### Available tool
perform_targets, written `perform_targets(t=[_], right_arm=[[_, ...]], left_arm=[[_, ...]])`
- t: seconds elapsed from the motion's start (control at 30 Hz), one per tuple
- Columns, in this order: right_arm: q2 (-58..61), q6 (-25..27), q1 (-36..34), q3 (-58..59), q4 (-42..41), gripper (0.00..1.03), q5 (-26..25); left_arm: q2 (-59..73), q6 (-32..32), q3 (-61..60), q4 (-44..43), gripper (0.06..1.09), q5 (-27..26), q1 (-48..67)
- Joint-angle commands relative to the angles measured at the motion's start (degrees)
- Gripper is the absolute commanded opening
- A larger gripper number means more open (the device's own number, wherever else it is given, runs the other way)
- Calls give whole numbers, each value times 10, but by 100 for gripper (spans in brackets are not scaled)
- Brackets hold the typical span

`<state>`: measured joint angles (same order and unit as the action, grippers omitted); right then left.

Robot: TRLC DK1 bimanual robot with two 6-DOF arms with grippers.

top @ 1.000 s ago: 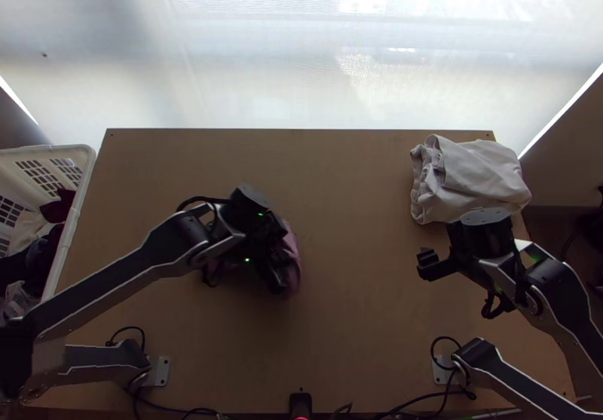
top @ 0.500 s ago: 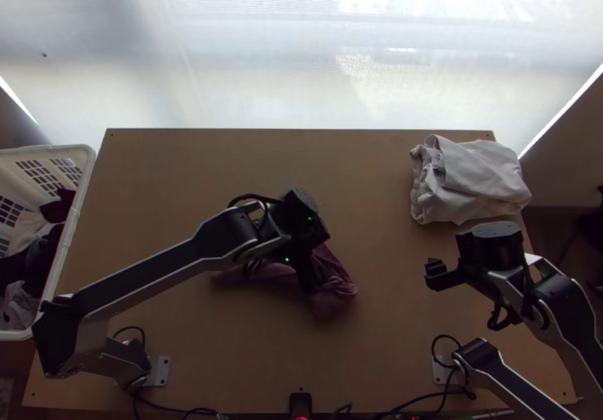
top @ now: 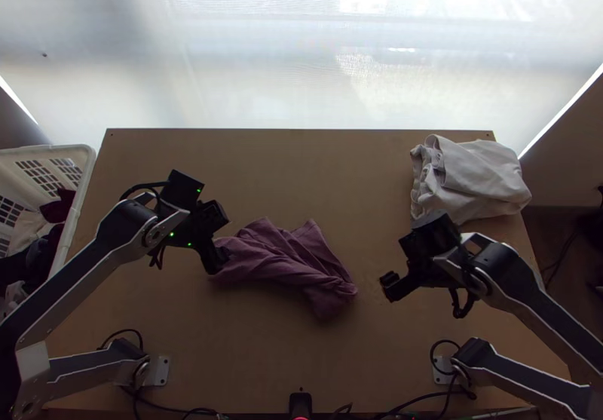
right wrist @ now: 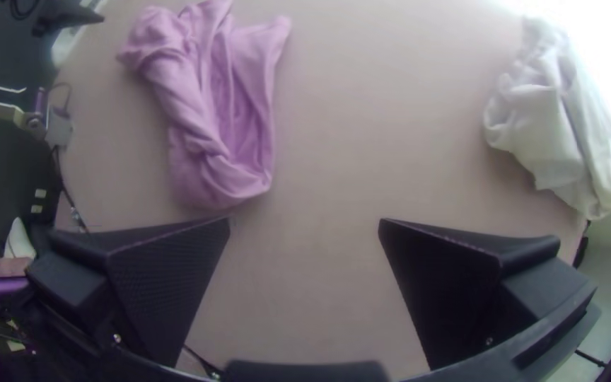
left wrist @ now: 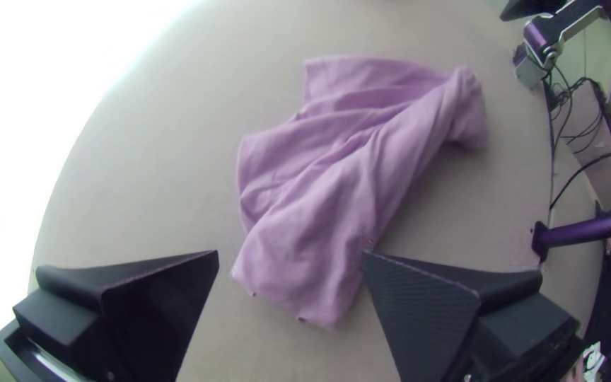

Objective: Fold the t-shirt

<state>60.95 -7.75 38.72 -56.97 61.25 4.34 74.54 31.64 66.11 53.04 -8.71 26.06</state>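
Now your left gripper [top: 218, 259] is at the left end of the t-shirt [top: 283, 258], spread wide and holding nothing.

Compared with 0.5 s ago, you have it well to the left in the top view, shifted from the shirt's right end, so most of the purple cloth shows. Your right gripper [top: 390, 284] has moved nearer the shirt's right end, just beside it but apart; its 2 fingers stand wide apart with nothing between them. The shirt lies around the middle of the table [top: 264, 360], crumpled rather than flat, with long creases running along it, 2 blunt corners on its far side and a thick, bunched right end. You have the folded white cloth [top: 475, 175] in the same spot at the far right corner.
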Motion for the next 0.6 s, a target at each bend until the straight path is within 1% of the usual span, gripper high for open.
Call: perform_targets(t=[0.0, 0.1, 0.33, 0.4, 0.47, 0.57], right_arm=[[130, 0, 89, -31, -7, 98, 43], [175, 2, 104, -60, -12, 98, 49], [254, -7, 109, -115, -39, 98, 75], [267, -8, 112, -119, -39, 96, 88], [269, -8, 117, -115, -38, 96, 103], [268, -8, 119, -98, -38, 96, 108]], left_arm=[[-37, 40, -135, -60, 103, 23, -68], [-26, 39, -154, -84, 103, 28, -83], [-5, 34, -164, -136, 103, 33, -91], [0, 34, -164, -141, 103, 33, -91], [-1, 27, -161, -143, 100, 33, -89], [1, 16, -157, -145, 100, 32, -85]])
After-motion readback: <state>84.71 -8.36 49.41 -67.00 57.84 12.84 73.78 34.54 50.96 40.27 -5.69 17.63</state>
